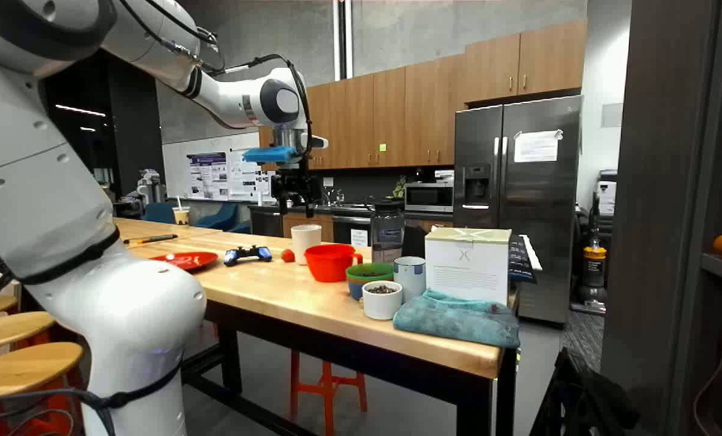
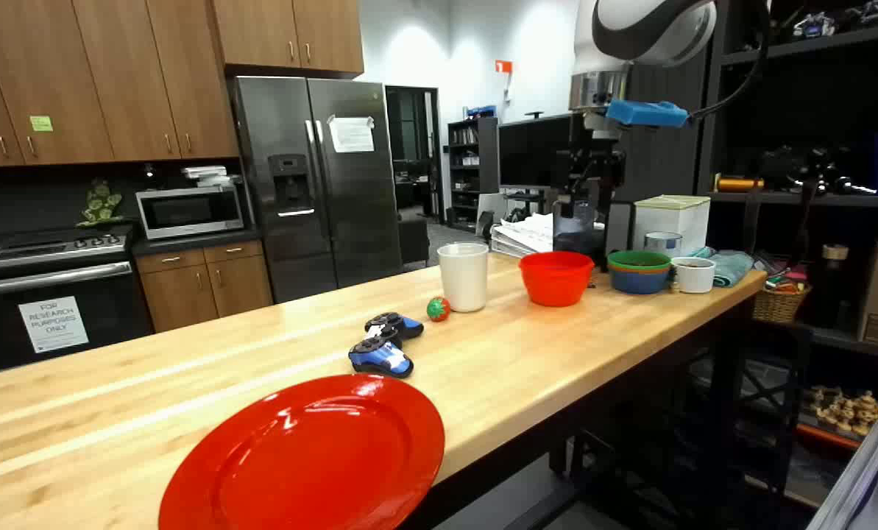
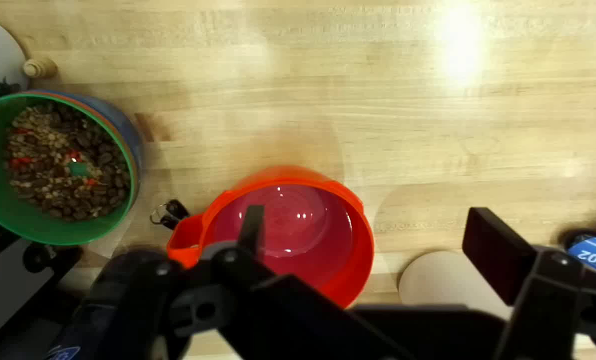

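My gripper hangs above the wooden table, pointing down. Its fingers are wide apart with nothing between them, and it touches nothing. Below it stands a red bowl with a side handle; it has a shiny pinkish inside. In the wrist view, the left finger overlaps the bowl. A white cup stands beside the bowl, partly hidden by the right finger in the wrist view. A toy strawberry lies beside the cup.
Stacked bowls hold beans. Near them are a white ramekin, patterned mug, dark bottle, box and teal cloth. A game controller and red plate lie on the table's other side.
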